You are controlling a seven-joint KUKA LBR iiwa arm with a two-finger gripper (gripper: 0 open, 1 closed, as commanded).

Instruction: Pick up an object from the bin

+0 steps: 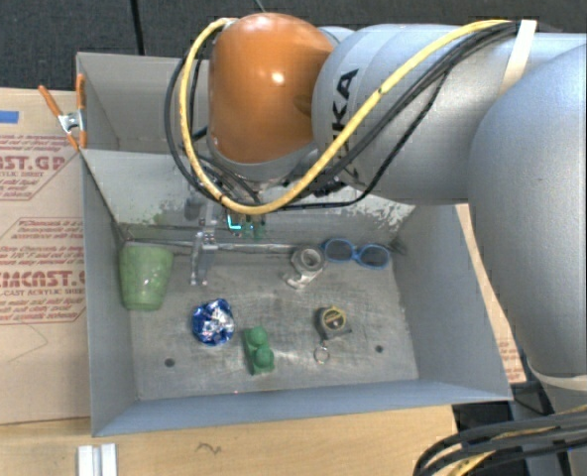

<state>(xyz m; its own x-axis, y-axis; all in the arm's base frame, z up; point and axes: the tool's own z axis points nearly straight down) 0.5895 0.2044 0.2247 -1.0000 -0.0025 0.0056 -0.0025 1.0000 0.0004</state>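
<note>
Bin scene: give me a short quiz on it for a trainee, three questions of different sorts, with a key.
1. True or false: the pale green cup lies by the left wall of the bin.
2. Which lies nearest the blue-and-white crumpled ball? A) blue glasses B) green toy block C) grey ring
3. Fill in: in the camera view the gripper hangs to the ____ of the cup.
Key: 1 true; 2 B; 3 right.
</note>
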